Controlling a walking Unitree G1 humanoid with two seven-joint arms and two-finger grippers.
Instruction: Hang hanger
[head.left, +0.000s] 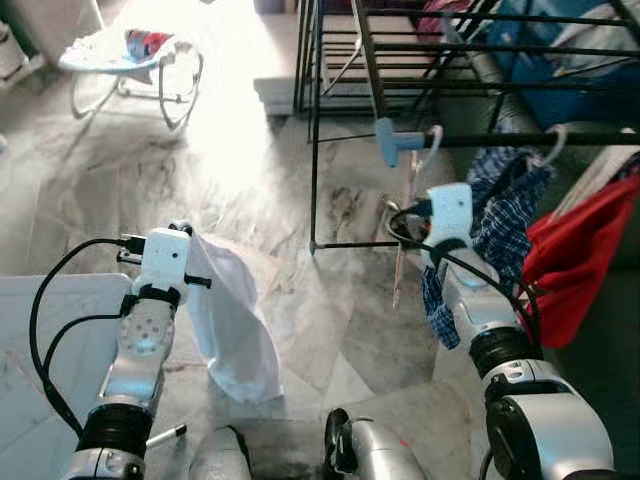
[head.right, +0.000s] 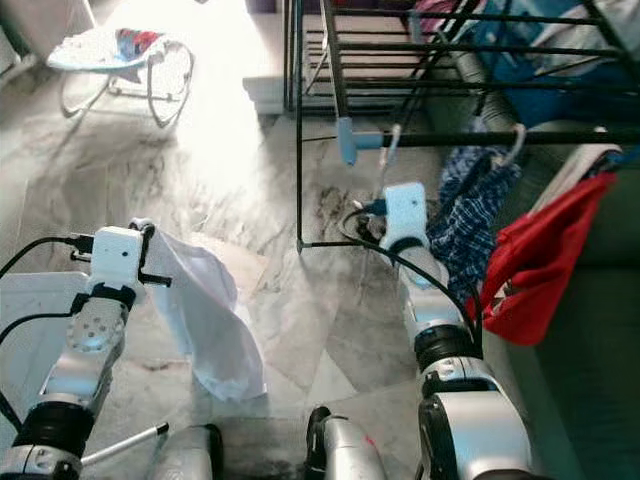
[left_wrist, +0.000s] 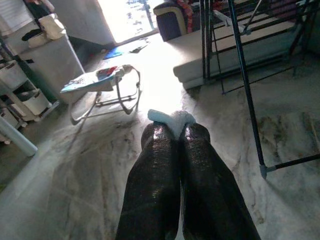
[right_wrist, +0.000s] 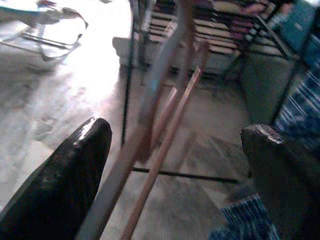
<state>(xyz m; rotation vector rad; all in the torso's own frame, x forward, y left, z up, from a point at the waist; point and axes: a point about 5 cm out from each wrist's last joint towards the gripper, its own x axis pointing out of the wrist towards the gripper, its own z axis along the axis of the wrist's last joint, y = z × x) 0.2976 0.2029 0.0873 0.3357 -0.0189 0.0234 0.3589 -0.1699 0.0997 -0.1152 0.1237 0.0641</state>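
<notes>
Right tool (right_wrist: 175, 150): raised toward the black drying rack (head.left: 420, 139), fingers spread wide apart and released. The hanger (right_wrist: 165, 125), a plastic one with a pale hook, hangs from the rack's front rail (head.left: 530, 138) and passes between the two fingers without visible contact on either; the wrist view is blurred, so contact cannot be confirmed. In the head view the hanger (head.left: 405, 230) sits at 12 o'clock from the right wrist, beside a light blue clip (head.left: 392, 140) on the rail.

At 3 o'clock from that tool, a blue checked garment (head.left: 500, 215) and a red garment (head.left: 580, 250) hang from the same rail.

Left tool (left_wrist: 175, 131): held out over the marble floor (head.left: 250, 180), fingers clenched on a white cloth (head.left: 230, 315), which drapes down at 5 o'clock from the wrist. A small fold of it shows at the fingertips (left_wrist: 165, 131).

A baby bouncer (head.left: 130, 60) stands on the floor at 11 o'clock, well apart from both arms.
</notes>
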